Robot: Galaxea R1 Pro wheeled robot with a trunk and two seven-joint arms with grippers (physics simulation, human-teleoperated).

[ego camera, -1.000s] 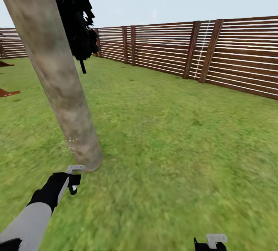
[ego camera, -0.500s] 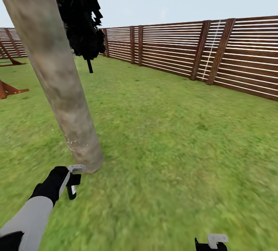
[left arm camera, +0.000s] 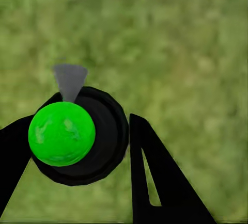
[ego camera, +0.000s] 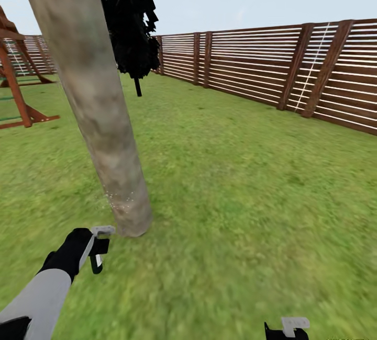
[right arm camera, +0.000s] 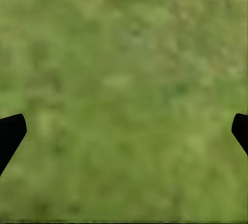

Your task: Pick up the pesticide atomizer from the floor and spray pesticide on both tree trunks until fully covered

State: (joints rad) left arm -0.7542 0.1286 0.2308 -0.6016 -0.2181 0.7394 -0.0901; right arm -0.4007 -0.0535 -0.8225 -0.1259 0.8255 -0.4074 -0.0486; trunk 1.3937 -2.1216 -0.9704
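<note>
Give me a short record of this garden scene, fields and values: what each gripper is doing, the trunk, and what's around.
Left gripper: shut on the pesticide atomizer, low by the trunk's base
Right gripper: open, over grass
Tree trunk: mottled grey-brown, whitish specks low on one side
Floor: green grass
Fence: brown slats, behind
Other: dark conifer, wooden play frame

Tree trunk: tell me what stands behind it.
Behind the tree trunk stand a dark conifer, the slatted fence and a wooden play frame. The trunk hides part of the conifer.
</note>
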